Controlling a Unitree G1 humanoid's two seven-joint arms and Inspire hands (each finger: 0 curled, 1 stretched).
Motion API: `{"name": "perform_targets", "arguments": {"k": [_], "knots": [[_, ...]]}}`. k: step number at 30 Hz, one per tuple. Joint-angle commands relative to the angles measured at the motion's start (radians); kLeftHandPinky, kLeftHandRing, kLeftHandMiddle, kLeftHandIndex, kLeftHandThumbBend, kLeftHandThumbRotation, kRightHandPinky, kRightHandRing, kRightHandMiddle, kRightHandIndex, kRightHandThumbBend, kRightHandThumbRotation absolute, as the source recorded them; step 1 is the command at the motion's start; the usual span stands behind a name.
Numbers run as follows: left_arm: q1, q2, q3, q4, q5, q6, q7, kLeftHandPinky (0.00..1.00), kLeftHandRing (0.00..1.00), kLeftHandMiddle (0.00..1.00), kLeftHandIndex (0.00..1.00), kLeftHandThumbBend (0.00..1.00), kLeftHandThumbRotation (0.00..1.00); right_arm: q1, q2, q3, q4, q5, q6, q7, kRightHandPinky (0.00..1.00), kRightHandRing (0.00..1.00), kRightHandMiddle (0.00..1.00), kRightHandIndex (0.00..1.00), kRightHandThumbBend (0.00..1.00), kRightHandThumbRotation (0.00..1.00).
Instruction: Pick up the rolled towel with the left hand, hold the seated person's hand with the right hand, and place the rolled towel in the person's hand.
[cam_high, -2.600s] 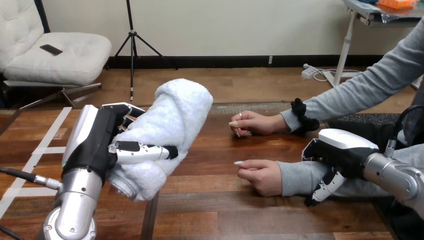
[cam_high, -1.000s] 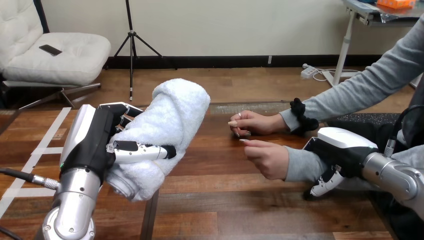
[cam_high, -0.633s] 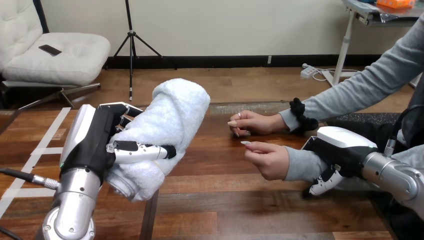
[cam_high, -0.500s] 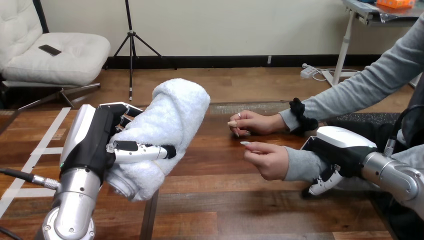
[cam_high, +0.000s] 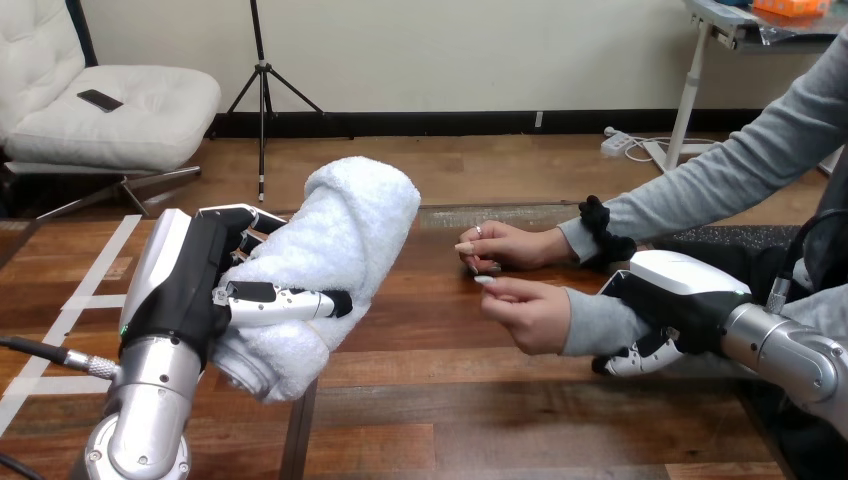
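My left hand (cam_high: 190, 290) is shut on the white rolled towel (cam_high: 340, 250) and holds it tilted above the left half of the wooden table (cam_high: 450, 400). The person's nearer hand (cam_high: 530, 312) hangs just above the table at centre right, loosely curled, fingertips pointing left. My right hand (cam_high: 680, 300) sits over the grey-sleeved wrist behind it, and its fingers (cam_high: 625, 362) curl under the sleeve. A gap of table separates the towel from the person's nearer hand.
The person's other hand (cam_high: 505, 245) rests on the table just beyond the nearer one, almost touching it. White tape strips (cam_high: 75, 300) cross the table's left part. A seam between two tabletops (cam_high: 300, 430) runs under the towel.
The person's nearer hand has lifted off the table and shifted further away. My right hand's fingers have curled further under the sleeve. My left hand and the towel have stayed still.
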Motion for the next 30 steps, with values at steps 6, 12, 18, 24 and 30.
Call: {"name": "perform_targets", "arguments": {"k": [6,12,18,24,30], "knots": [[-0.054,0.005,0.007,-0.06,0.013,-0.021,0.016,0.23,0.31,0.38,0.44,0.66,0.0,-0.045,0.01,-0.014,0.003,0.021,-0.029,-0.041,0.15,0.2,0.26,0.27,0.43,0.35],[-0.054,0.005,0.008,-0.06,0.012,-0.019,0.015,0.23,0.31,0.39,0.44,0.66,0.0,-0.045,0.01,-0.019,0.003,0.029,-0.032,-0.041,0.14,0.18,0.25,0.26,0.42,0.29],[-0.053,0.007,0.007,-0.058,0.013,-0.022,0.016,0.24,0.31,0.39,0.44,0.66,0.0,-0.045,0.01,-0.022,0.003,0.033,-0.037,-0.043,0.14,0.19,0.25,0.28,0.42,0.21],[-0.052,0.008,0.006,-0.055,0.016,-0.026,0.017,0.23,0.31,0.38,0.44,0.66,0.0,-0.045,0.012,-0.029,0.007,0.045,-0.043,-0.041,0.14,0.19,0.25,0.28,0.42,0.16],[-0.053,0.007,0.007,-0.051,0.013,-0.027,0.018,0.21,0.29,0.37,0.44,0.66,0.0,-0.046,0.012,-0.031,0.006,0.057,-0.05,-0.04,0.14,0.18,0.25,0.28,0.42,0.12]]}}
